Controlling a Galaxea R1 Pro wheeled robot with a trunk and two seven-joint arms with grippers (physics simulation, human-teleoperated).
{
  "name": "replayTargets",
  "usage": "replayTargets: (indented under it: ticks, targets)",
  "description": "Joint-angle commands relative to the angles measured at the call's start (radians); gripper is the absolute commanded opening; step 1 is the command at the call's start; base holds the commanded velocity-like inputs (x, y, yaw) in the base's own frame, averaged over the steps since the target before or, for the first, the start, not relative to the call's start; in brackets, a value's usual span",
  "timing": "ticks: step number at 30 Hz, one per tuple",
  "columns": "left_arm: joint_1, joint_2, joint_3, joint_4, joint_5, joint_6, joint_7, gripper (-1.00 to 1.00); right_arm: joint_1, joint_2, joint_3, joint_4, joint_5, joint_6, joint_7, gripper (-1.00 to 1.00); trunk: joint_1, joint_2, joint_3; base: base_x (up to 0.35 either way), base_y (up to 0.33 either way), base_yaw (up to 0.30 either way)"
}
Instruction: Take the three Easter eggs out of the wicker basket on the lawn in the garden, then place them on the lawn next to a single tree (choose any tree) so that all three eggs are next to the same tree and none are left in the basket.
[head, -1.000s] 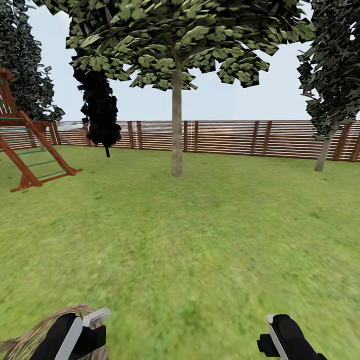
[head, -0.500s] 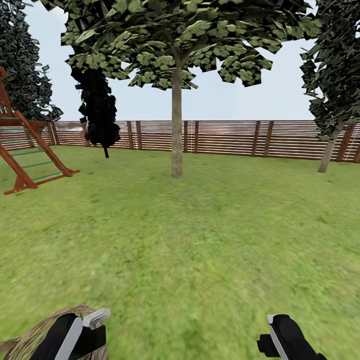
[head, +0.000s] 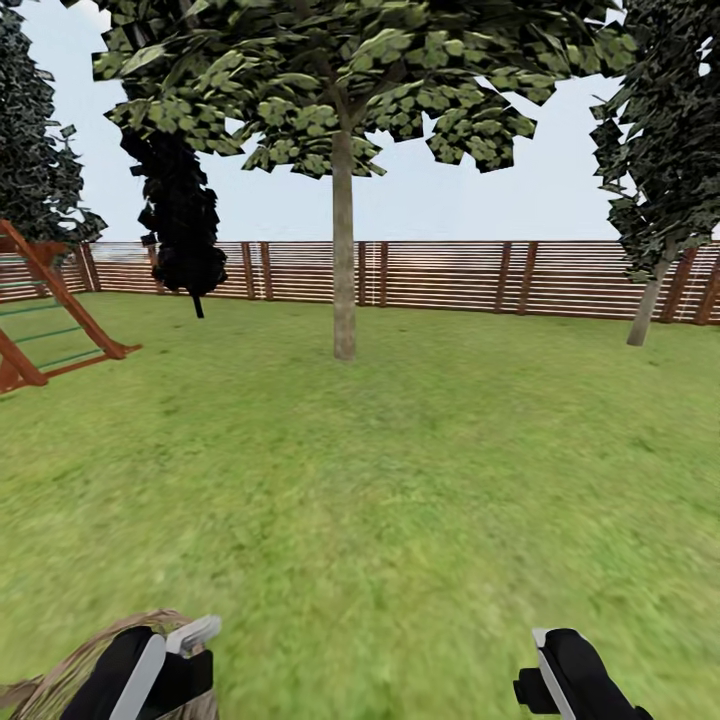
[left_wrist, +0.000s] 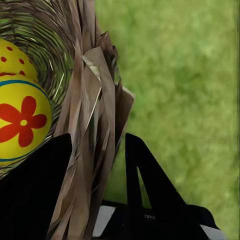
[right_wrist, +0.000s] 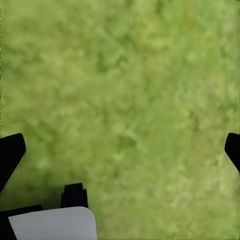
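At the far left of the head view a red-brown wooden climbing frame (head: 45, 320) stands on the lawn (head: 400, 480), cut off by the picture's edge. Just right of it, farther back, a dark narrow cypress (head: 180, 220) rises in front of the slatted wooden fence (head: 450, 275) that closes the far side of the garden.

Near the bottom left corner, the left claw (head: 165, 665) sits over the rim of the wicker basket (head: 60, 675), which is only partly in sight. In the left wrist view the left claw (left_wrist: 100, 165) is clamped on the basket's woven wall (left_wrist: 95, 130), one black finger inside and one outside. Inside the basket lie Easter eggs (left_wrist: 20, 120): the nearest is yellow with a red flower and a blue line, and another yellow one with red dots lies just behind it, touching. A third cannot be made out.

In the middle distance the tree (head: 344, 270) with a straight pale trunk and broad canopy stands on the grass, well apart from the basket. At the far right another leafy tree (head: 650, 290) leans by the fence.

At the bottom right the right claw (head: 560, 680) hangs over bare grass; in the right wrist view (right_wrist: 120, 150) its fingers stand wide apart, holding nothing.
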Motion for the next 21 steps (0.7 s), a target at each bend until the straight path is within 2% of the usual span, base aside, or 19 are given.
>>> replayTargets:
  ticks: [1, 21]
  targets:
    - [-0.001, 0.0, 0.001, -0.001, -0.009, 0.006, 0.01, -1.0, -0.001, 0.0, 0.0, -0.001, 0.003, 0.004, 0.001, 1.0, 0.001, -0.001, -0.001, 0.338, 0.0, -0.004]
    - [-0.001, 0.0, 0.001, -0.001, -0.009, 0.006, 0.008, -1.0, -0.001, 0.0, 0.001, -0.001, 0.003, 0.005, 0.001, 1.0, 0.001, -0.001, -0.001, 0.338, 0.0, 0.0]
